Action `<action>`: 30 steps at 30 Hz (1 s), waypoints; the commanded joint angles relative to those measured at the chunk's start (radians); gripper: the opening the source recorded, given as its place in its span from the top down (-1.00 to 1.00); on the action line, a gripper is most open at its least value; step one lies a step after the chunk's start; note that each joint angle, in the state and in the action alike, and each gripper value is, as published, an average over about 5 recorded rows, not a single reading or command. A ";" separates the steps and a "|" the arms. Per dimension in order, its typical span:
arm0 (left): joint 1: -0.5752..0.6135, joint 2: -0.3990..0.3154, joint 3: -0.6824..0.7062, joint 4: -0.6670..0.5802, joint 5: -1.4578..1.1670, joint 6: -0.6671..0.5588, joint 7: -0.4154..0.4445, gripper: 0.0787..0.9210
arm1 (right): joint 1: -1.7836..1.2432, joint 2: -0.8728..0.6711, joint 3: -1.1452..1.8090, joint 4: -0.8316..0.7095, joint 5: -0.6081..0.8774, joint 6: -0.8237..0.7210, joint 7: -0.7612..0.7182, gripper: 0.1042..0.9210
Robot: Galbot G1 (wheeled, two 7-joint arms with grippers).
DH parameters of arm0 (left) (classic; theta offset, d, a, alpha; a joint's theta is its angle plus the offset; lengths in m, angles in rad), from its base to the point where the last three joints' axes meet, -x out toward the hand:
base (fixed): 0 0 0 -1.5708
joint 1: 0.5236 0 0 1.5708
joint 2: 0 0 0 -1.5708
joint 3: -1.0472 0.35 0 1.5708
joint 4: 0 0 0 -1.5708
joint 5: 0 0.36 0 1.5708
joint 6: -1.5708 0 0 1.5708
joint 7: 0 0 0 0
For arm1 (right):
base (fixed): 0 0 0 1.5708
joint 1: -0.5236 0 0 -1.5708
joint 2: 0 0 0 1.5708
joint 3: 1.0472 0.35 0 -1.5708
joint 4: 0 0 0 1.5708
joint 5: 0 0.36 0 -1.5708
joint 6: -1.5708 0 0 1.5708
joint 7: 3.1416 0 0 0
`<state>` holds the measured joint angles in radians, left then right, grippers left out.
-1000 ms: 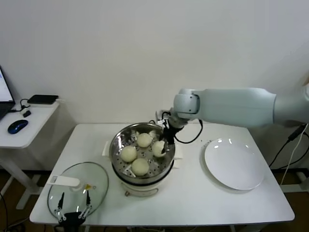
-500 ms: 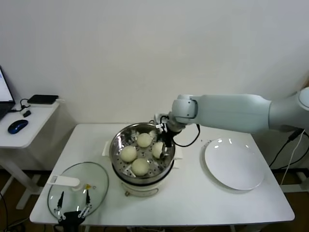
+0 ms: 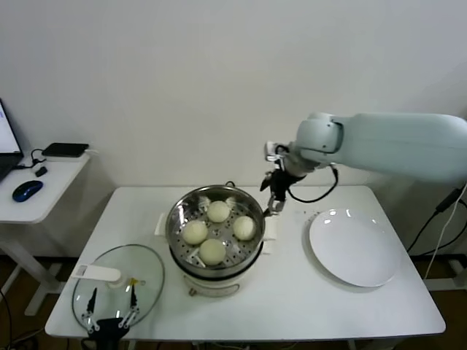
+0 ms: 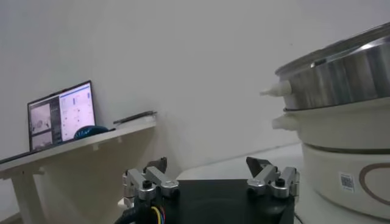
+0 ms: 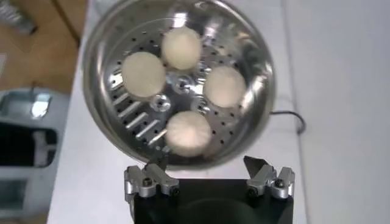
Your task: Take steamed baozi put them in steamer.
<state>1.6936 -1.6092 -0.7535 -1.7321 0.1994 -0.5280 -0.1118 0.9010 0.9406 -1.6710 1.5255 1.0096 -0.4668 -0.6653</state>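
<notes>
Four cream-white baozi lie in the shiny steamer basket (image 3: 175, 222) on its white pot base: one at the back (image 3: 218, 211), one at the right (image 3: 244, 227), one at the left (image 3: 194, 232), one at the front (image 3: 212, 251). The right wrist view looks down on the steamer (image 5: 259, 73) and its baozi (image 5: 188, 132). My right gripper (image 3: 273, 197) hangs open and empty above the steamer's right rim; it shows in its own view (image 5: 206, 167). My left gripper (image 3: 112, 312) is open and empty at the table's front left, by the lid; it also shows in the left wrist view (image 4: 207, 170).
A round glass lid with a white handle (image 3: 120, 281) lies at the front left. A flat white plate (image 3: 354, 246) lies at the right. A side desk (image 3: 44, 182) with a mouse stands further left. The steamer's side shows at the right of the left wrist view (image 4: 341, 91).
My right gripper has let go of the right-hand baozi inside the steamer and risen up and to the right, clear of the rim. The left arm has not moved.
</notes>
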 commanded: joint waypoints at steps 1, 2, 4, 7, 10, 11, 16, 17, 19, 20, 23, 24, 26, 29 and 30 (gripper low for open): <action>-0.006 -0.020 0.005 0.001 0.000 0.002 0.000 -0.77 | -0.506 -0.442 0.465 0.151 -0.002 0.185 0.604 -0.76; -0.007 -0.020 0.007 0.002 0.002 0.002 0.000 -0.77 | -0.626 -0.463 0.583 0.157 -0.027 0.205 0.641 -0.76; -0.008 -0.021 0.010 0.003 0.005 0.003 0.000 -0.77 | -0.843 -0.487 0.799 0.171 -0.078 0.234 0.690 -0.76; -0.008 -0.023 0.013 0.002 0.007 0.004 0.002 -0.77 | -1.172 -0.493 1.122 0.204 -0.134 0.283 0.734 -0.76; -0.006 -0.027 0.014 -0.012 0.001 0.011 0.005 -0.77 | -1.482 -0.469 1.405 0.241 -0.181 0.343 0.760 -0.76; -0.006 -0.028 0.015 -0.015 -0.001 0.013 0.007 -0.77 | -1.580 -0.454 1.495 0.252 -0.211 0.371 0.761 -0.76; -0.010 -0.032 0.016 -0.007 0.005 0.013 0.010 -0.77 | -1.962 -0.341 1.822 0.274 -0.359 0.521 0.744 -0.76; -0.010 -0.034 0.017 -0.005 0.007 0.012 0.010 -0.77 | -2.018 -0.308 1.871 0.273 -0.379 0.547 0.738 -0.76; -0.009 -0.037 0.021 -0.001 0.012 0.011 0.010 -0.77 | -2.105 -0.246 1.948 0.270 -0.407 0.587 0.723 -0.76; -0.008 -0.038 0.023 0.000 0.015 0.010 0.010 -0.77 | -2.135 -0.219 1.976 0.268 -0.416 0.603 0.713 -0.76; -0.006 -0.041 0.028 0.002 0.021 0.009 0.010 -0.77 | -2.224 -0.134 2.048 0.258 -0.450 0.650 0.686 -0.76; -0.007 -0.042 0.028 0.002 0.022 0.008 0.009 -0.77 | -2.253 -0.103 2.068 0.253 -0.464 0.665 0.678 -0.76; -0.007 -0.043 0.028 0.003 0.024 0.009 0.009 -0.77 | -2.302 -0.048 2.094 0.245 -0.487 0.691 0.670 -0.76; -0.007 -0.044 0.026 0.002 0.024 0.009 0.009 -0.77 | -2.356 0.034 2.117 0.232 -0.520 0.731 0.668 -0.76; -0.007 -0.044 0.025 0.001 0.024 0.009 0.009 -0.77 | -2.370 0.061 2.123 0.230 -0.531 0.744 0.668 -0.76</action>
<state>1.6864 -1.6092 -0.7292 -1.7303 0.2193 -0.5216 -0.1031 -0.8354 0.7439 0.0056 1.7493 0.6434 0.0744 -0.0168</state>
